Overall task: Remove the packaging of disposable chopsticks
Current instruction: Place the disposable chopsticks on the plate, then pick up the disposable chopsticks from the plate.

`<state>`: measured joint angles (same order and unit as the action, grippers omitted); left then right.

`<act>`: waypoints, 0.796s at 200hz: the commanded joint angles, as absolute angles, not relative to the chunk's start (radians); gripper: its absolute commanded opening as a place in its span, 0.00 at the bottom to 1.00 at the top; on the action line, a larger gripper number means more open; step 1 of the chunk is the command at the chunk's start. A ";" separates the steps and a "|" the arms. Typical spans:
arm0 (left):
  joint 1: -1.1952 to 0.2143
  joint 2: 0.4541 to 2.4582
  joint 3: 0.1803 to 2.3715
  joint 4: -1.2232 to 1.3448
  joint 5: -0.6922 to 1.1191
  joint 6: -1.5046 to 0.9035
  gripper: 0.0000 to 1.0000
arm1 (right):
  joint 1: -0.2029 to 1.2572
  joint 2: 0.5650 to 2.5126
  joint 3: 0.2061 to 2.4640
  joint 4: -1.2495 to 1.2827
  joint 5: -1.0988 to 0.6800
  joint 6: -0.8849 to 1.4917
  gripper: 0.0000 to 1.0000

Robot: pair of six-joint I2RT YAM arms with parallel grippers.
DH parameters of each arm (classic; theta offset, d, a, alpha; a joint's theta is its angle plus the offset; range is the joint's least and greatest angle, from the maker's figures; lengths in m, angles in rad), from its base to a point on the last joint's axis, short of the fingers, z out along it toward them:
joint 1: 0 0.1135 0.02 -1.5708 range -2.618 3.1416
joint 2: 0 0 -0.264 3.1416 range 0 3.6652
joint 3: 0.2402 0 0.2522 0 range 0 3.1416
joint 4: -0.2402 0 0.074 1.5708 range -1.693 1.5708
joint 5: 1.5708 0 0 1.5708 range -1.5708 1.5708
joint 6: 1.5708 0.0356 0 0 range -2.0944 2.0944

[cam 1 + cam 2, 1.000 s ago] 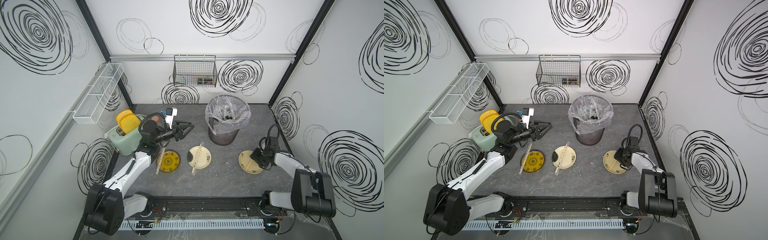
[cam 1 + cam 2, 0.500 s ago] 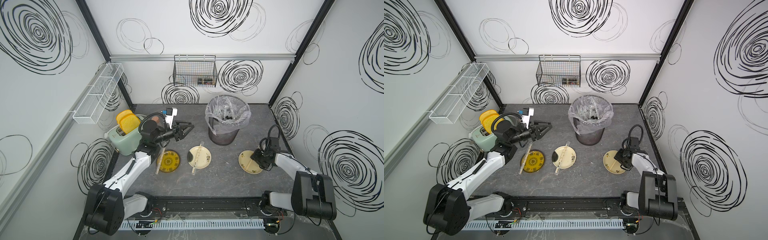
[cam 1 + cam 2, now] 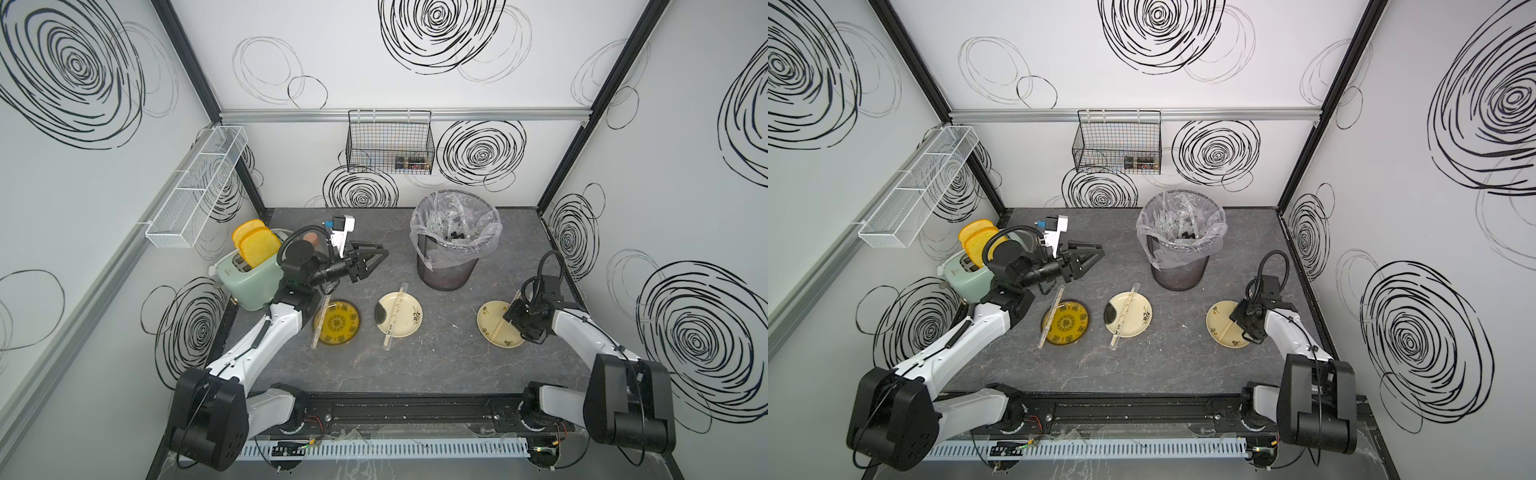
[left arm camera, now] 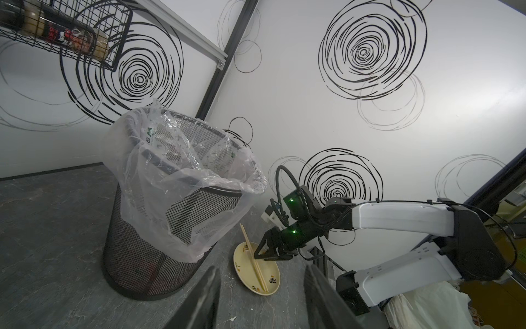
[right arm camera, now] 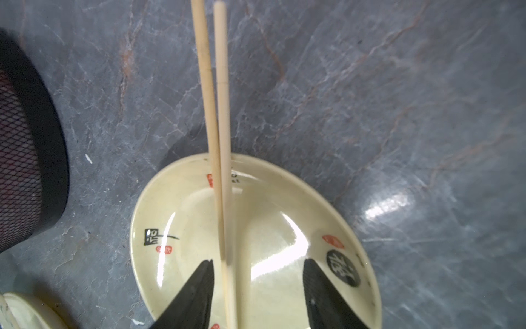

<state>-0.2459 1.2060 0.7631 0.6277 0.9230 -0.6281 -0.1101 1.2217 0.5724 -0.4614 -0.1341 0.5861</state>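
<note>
Bare disposable chopsticks (image 5: 220,171) lie across a cream plate (image 3: 486,322) at the right. My right gripper (image 5: 257,273) hovers low over that plate, open. The sticks pass between its jaws, close beside one finger (image 5: 203,284), unclamped. In both top views, two more pairs in their clear packaging lie on plates: one (image 3: 319,322) on a yellow plate (image 3: 345,328), one (image 3: 395,316) on the middle cream plate (image 3: 409,322). My left gripper (image 3: 376,257) hangs open and empty in the air left of the bin; its wrist view shows the right gripper (image 4: 257,255) and its plate (image 4: 270,280).
A black mesh bin (image 3: 446,270) with a clear liner stands at the back, with crumpled clear sleeves (image 3: 451,224) inside. A green toaster (image 3: 247,282) with toast sits at the far left. A wire basket (image 3: 388,141) and a white rack (image 3: 195,187) hang on the walls.
The right jaws have spread a little wider around the bare chopsticks. Both arms have stayed nearly in place.
</note>
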 commanded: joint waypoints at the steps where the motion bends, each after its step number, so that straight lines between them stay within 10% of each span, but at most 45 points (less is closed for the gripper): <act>1: -0.248 1.207 0.787 0.666 0.945 -0.623 0.52 | -0.098 1.185 0.578 -0.507 -0.101 0.612 0.54; 159: -0.276 1.217 0.801 0.600 0.936 -0.571 0.55 | 0.141 1.001 0.853 -0.577 -0.050 0.631 0.59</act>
